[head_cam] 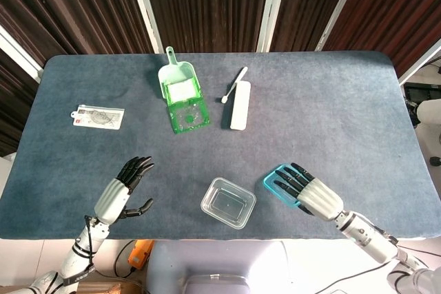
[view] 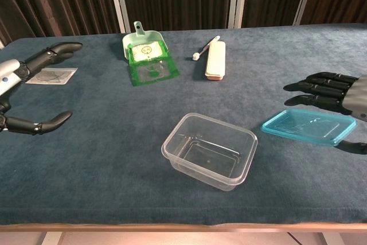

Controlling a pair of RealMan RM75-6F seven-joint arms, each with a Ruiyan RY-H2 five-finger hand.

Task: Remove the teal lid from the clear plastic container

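Nearly done — the teal lid [view: 308,125] lies tilted, one edge on the right thumb, beside the clear plastic container [view: 210,150], under the right hand [view: 338,97], fingers spread; apparently only withdrawal remains — left hand [view: 23,96] open, idle.

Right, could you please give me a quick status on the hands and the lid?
Left hand open, idle. Right hand over the teal lid, grip unclear. Lid off, lying right of the clear container. Nothing in the way.
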